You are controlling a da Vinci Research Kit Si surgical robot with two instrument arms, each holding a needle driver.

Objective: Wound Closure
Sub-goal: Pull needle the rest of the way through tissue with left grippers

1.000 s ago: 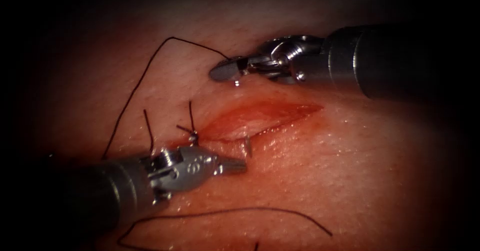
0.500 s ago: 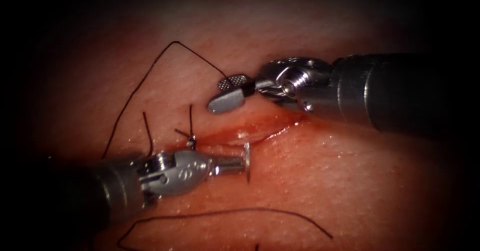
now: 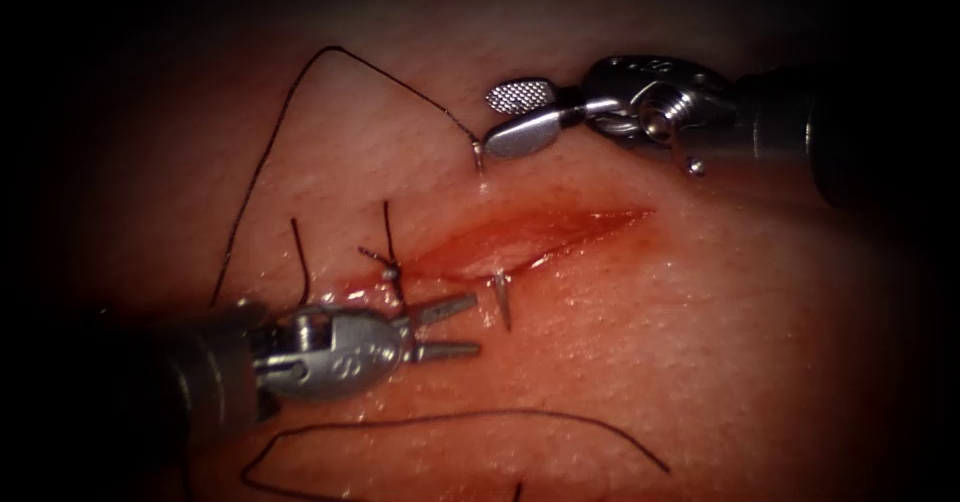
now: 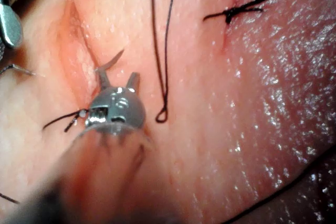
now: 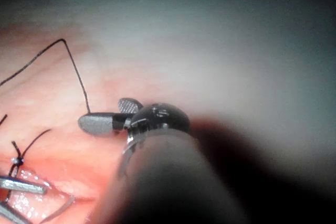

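Here both claws stand released and hold nothing. The left claw [image 3: 445,329] lies low on the tissue [image 3: 700,362], its two jaws spread apart, with the needle [image 3: 503,300] just ahead of its tips. The needle sits in the tissue: its point end sticks out of the near lip of the cut [image 3: 530,234], and its tail end rises from the far lip, just below the right claw [image 3: 520,117]. That placement reads as a bite taken across the cut, each claw parked by one exposed end where it could take hold.

The right claw hovers above the far lip, jaws parted, the upper pad's crosshatched face showing. The thread [image 3: 300,92] runs from the needle's tail beside that claw, arcs up and away, then drops toward the left claw's shaft; another length curves below the left claw. A finished knot [image 3: 390,272] with short cut ends sits just above the left claw, closing the left end of the cut.
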